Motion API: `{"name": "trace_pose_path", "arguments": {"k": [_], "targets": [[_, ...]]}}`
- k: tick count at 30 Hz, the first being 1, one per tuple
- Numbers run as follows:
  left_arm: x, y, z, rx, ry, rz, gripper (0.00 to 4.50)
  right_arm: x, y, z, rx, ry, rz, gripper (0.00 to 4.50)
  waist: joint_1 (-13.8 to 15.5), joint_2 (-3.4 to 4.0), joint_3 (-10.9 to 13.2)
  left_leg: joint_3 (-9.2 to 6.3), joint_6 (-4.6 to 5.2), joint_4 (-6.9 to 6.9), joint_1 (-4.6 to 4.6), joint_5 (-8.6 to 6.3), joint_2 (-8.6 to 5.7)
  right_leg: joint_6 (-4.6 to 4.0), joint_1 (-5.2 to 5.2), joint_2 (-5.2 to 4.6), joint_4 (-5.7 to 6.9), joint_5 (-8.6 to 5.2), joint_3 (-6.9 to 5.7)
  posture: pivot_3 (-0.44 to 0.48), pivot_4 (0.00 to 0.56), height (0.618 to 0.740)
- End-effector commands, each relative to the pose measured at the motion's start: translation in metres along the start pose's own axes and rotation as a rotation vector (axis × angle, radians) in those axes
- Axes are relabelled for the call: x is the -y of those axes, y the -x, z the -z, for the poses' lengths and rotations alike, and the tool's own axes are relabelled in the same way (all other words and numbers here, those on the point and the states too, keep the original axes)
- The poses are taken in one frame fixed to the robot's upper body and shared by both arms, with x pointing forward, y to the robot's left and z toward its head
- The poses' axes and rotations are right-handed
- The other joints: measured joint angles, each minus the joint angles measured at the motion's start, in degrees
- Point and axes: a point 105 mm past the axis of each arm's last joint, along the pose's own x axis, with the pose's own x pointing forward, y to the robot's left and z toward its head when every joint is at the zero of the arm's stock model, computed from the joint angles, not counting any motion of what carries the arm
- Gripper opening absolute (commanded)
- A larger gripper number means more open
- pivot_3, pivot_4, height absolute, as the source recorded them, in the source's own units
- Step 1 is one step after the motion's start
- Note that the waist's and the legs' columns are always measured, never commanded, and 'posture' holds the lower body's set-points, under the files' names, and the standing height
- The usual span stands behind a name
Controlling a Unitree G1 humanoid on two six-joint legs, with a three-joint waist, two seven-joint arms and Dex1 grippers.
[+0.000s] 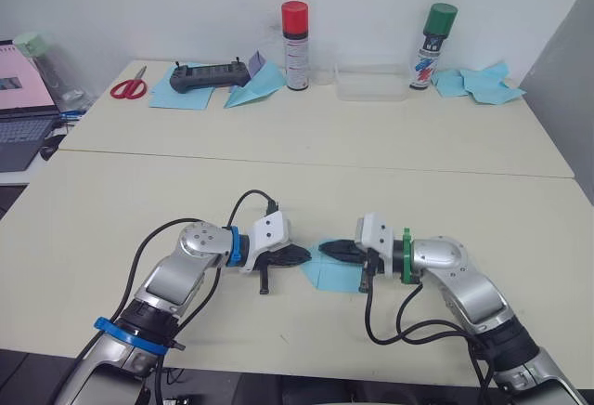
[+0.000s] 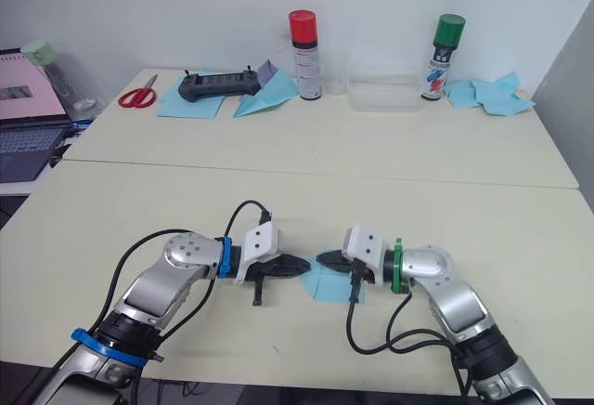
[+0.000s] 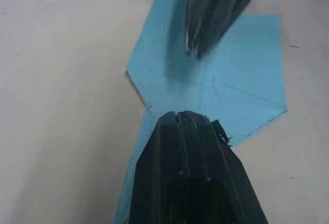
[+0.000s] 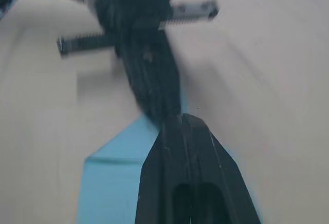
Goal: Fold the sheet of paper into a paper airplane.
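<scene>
The sheet of paper (image 1: 336,278) is light blue and lies flat on the near table between my two grippers. In the left wrist view its creases and angled edges (image 3: 241,70) show. My left gripper (image 1: 303,256) comes in from the left, its fingers shut together, with the tip (image 3: 187,117) resting on the paper's left part. My right gripper (image 1: 326,250) comes in from the right, also shut, its tip (image 4: 180,120) over the paper's far edge. The two tips nearly meet above the sheet. I see no paper held between either pair of fingers.
On the far table stand red scissors (image 1: 128,85), a black controller (image 1: 209,75) on a blue sheet, a slim paper dart (image 1: 255,91), a red-capped can (image 1: 295,45), a clear box (image 1: 371,82), a green-capped can (image 1: 432,45) and crumpled blue scraps (image 1: 484,83). A laptop (image 1: 23,112) sits far left.
</scene>
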Motion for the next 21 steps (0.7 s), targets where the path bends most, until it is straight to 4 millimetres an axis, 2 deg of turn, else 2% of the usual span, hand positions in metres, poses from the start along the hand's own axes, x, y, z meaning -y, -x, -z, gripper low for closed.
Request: {"name": "trace_pose_path", "arguments": {"k": [1,9,15,19,21], "targets": [[0.005,-0.003,0.017,-0.065,0.054,0.019,0.0,0.0,0.003,0.007,-0.055,0.028,-0.009,0.02,0.0,0.0,0.0,0.0,0.0,0.0,0.0,0.0,0.0,0.0,0.0,0.0,0.0,0.0,0.0,0.0,0.15,0.74],[0.004,-0.004,0.017,-0.067,0.054,0.016,0.0,0.003,0.019,0.028,-0.154,-0.048,0.039,0.02,0.07,0.01,-0.02,0.0,0.0,0.0,0.01,0.0,0.0,0.0,0.04,0.0,-0.02,0.0,0.0,0.0,0.15,0.74],[0.005,-0.006,0.017,-0.055,0.071,0.019,0.0,0.001,0.067,0.051,-0.255,-0.152,0.112,0.02,0.56,0.01,-0.09,0.0,0.0,0.0,0.0,0.0,-0.05,0.02,0.11,-0.06,-0.15,-0.01,-0.01,0.0,0.15,0.74],[0.004,-0.007,0.017,-0.056,0.069,0.023,0.0,0.005,0.085,0.048,-0.244,-0.163,0.167,0.02,0.55,-0.04,-0.16,0.01,0.0,0.0,0.04,0.0,-0.04,0.04,0.16,-0.06,-0.2,0.0,0.01,0.0,0.15,0.74],[0.003,-0.007,0.016,-0.052,0.067,0.027,0.0,0.012,0.086,0.027,-0.128,-0.155,0.193,0.02,0.55,-0.04,-0.16,0.01,0.0,0.0,0.07,0.0,-0.04,0.04,0.19,-0.06,-0.2,0.0,0.02,0.0,0.15,0.74]]}}
